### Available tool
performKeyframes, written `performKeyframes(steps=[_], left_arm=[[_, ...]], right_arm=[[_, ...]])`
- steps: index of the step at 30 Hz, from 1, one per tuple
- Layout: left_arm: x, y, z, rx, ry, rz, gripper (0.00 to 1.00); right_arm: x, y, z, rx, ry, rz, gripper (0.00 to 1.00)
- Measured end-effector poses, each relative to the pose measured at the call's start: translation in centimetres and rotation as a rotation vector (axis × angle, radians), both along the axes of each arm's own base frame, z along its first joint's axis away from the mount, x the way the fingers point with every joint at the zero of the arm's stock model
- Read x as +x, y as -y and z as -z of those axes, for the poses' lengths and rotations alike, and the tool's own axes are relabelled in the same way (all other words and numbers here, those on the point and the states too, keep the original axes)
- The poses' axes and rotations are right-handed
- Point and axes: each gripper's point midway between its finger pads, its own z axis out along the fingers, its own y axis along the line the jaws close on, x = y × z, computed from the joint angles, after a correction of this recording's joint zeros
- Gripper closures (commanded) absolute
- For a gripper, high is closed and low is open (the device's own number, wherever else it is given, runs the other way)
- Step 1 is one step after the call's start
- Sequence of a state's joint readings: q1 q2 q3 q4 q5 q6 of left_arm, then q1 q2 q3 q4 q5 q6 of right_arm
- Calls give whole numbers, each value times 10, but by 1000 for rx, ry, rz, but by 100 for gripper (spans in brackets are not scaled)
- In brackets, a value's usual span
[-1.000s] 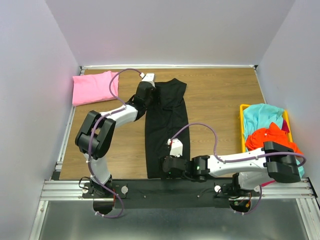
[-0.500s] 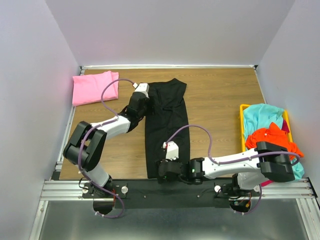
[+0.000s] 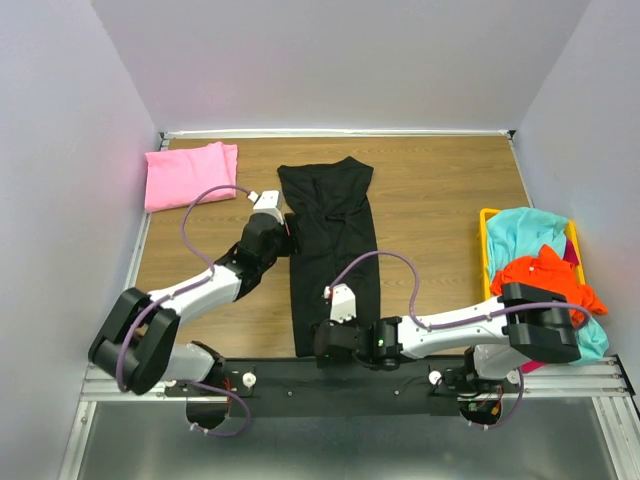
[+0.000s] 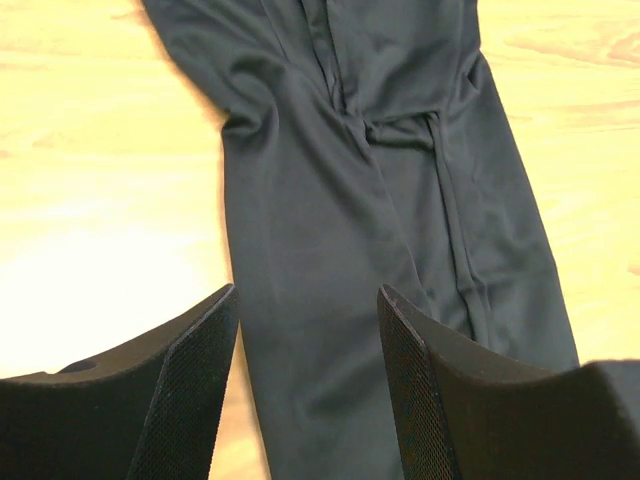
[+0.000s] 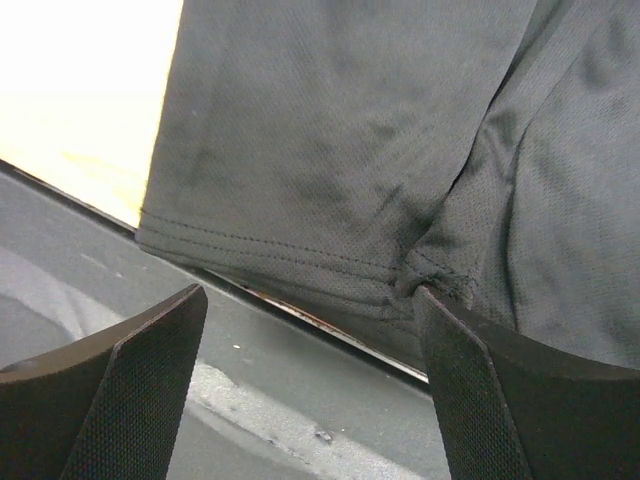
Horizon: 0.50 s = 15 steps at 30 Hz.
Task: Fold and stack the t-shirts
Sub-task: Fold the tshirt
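The pink t-shirt (image 3: 188,175) lies folded at the far left corner of the worktop (image 3: 440,190), well apart from both arms. To its right, the left claw (image 3: 286,228) hovers at the left edge of the black t-shirt (image 3: 335,250). Its fingers (image 4: 190,380) are spread apart with nothing between them (the wrist view shows only dark cloth and a sliver of wood in the gap). The black t-shirt lies in the middle of the worktop as a long narrow strip running from far to near, its sides folded inward with creases along its length. At its near end the right claw (image 3: 323,345) sits low by the hem, jaws wide apart and empty. Its wrist view shows the stitched hem reaching the worktop's near edge. At the far right, the yellow bin (image 3: 484,240) holds a teal t-shirt (image 3: 525,232), with an orange t-shirt (image 3: 545,272) bunched on it toward the near side.
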State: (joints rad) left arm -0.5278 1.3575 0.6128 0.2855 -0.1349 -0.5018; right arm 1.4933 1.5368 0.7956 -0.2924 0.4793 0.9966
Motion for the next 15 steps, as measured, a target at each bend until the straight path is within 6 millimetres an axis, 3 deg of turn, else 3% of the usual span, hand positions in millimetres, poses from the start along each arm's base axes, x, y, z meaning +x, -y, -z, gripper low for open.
performKeyframes(steps=[6, 10, 15], left_arm=[[-35, -10, 1, -33, -2, -32, 34], [-55, -18, 2, -48, -8, -60, 34], [-70, -16, -9, -75, 3, -63, 34]], right_arm=[[4, -3, -33, 95, 31, 4, 7], [5, 9, -55, 173, 48, 12, 6], [6, 37, -54, 203, 61, 37, 7]])
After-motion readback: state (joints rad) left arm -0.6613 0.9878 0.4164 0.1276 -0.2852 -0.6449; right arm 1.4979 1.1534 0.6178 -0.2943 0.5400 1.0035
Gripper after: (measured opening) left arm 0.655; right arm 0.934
